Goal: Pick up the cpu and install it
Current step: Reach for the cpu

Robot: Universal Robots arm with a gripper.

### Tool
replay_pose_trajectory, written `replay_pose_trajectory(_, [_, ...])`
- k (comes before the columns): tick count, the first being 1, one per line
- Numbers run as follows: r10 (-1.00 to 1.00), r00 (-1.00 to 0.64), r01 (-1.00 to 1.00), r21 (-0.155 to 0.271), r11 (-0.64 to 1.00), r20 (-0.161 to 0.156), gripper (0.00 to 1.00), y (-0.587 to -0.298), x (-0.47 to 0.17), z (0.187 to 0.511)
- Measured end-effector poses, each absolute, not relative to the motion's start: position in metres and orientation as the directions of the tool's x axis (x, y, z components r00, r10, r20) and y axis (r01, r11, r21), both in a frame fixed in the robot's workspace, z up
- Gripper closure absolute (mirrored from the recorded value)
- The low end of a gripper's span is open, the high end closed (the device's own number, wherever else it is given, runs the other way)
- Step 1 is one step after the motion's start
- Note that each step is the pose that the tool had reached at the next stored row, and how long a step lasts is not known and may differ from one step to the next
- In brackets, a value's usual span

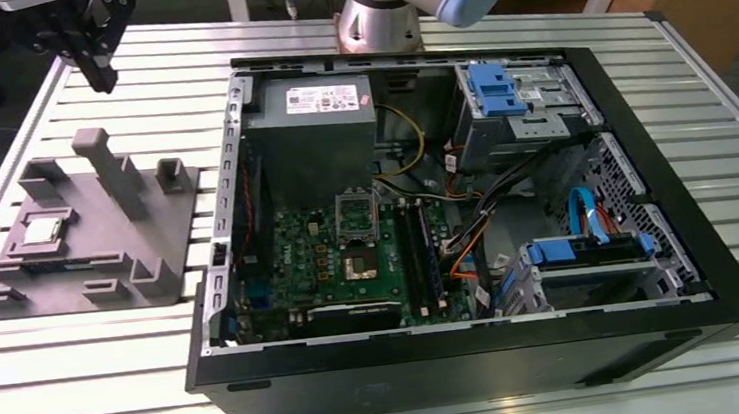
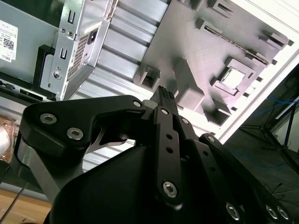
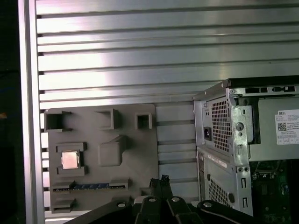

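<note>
as the gripper (image 1: pixel 101 80) hangs above the table (image 1: pixel 92 392) at the exterior view's upper left, its top cut off | claw clenched, empty, tips meeting in both wrist views | cpu (image 1: pixel 43 230) sits in the grey holder (image 1: pixel 177 216) beside the case (image 1: pixel 490 357), well apart from gripper | exterior view shows the board (image 1: pixel 307 263); wrist views crop the case

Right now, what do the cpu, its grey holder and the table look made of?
The cpu: silvery metal top, slight sheen. The holder: likely plastic, matte grey, blocky printed-looking shapes. The table: probably aluminium, bright ribbed slats reflecting light.
</note>
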State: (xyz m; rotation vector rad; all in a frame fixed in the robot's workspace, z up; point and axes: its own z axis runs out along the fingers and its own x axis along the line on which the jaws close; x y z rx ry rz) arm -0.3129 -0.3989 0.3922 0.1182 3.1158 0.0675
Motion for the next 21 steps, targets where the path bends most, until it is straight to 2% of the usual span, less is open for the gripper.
replay_pose_trajectory(21, [0.076,-0.997,0.075,0.044,0.996,-0.021,0.9,-0.399,-0.328,0.392])
